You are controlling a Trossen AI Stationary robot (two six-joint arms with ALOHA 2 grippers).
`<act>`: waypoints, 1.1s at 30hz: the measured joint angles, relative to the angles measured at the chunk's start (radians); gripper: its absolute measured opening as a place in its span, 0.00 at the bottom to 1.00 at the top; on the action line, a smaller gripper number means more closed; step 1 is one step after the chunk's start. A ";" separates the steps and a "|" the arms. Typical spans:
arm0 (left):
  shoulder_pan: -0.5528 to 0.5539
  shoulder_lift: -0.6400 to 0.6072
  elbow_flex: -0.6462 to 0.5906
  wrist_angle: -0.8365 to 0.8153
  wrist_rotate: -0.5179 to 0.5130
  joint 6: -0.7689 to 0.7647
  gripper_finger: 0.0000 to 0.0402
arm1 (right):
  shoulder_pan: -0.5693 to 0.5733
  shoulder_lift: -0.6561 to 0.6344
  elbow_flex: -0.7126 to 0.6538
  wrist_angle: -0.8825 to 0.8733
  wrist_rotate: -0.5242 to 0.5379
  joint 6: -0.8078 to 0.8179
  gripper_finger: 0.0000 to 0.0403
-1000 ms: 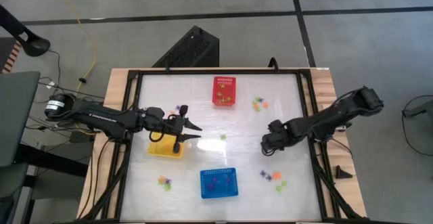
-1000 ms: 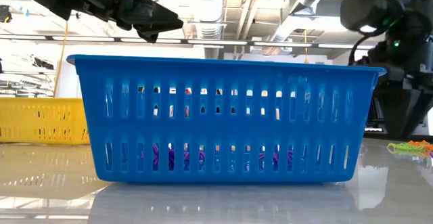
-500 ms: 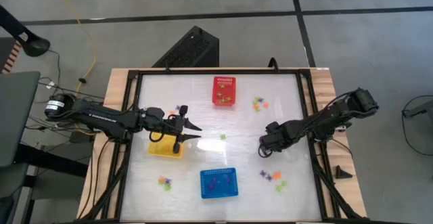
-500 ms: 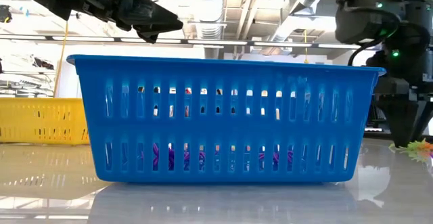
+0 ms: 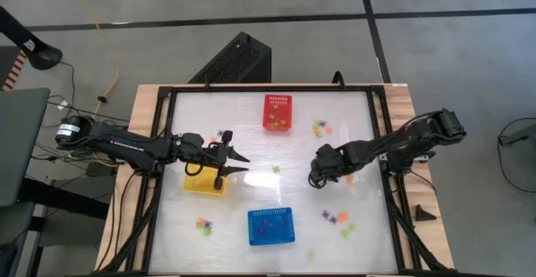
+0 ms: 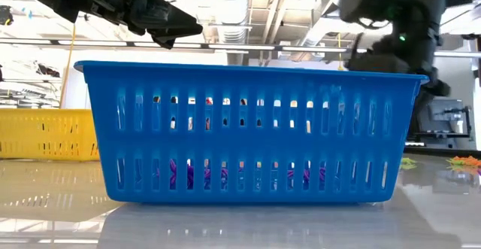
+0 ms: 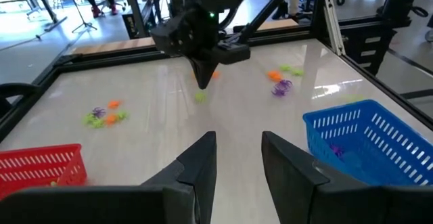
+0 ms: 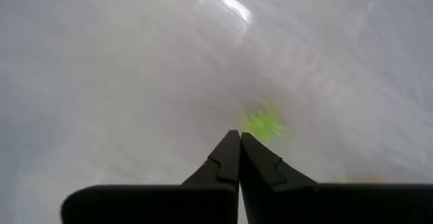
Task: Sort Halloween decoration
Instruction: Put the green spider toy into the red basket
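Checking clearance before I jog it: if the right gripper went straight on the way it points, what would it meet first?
Probably the light green trinket on the table just beyond the right gripper's shut tips, though depth is unclear.

High cam looks straight down, low cam level; both share blue basket (image 5: 270,227).

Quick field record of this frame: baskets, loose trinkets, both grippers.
red basket: far side of table, centre
yellow basket: left of centre, under the left arm
blue basket: near side, purple pieces inside
loose trinkets: clusters near-left, far-right, near-right; a single light green trinket mid-table
left gripper: open, empty, above the table beside the yellow basket
right gripper: shut, empty, mid-table; a light green trinket lies just past its tips
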 joint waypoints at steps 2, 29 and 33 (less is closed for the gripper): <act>0.000 0.000 0.000 -0.002 0.000 0.000 0.27 | -0.006 0.000 0.024 -0.001 0.002 -0.023 0.10; 0.000 0.000 0.001 -0.022 0.002 -0.004 0.27 | -0.037 0.143 0.079 -0.121 -0.008 -0.119 0.61; 0.000 0.000 0.001 -0.025 0.000 -0.004 0.27 | -0.046 0.149 0.079 -0.123 -0.031 -0.154 0.62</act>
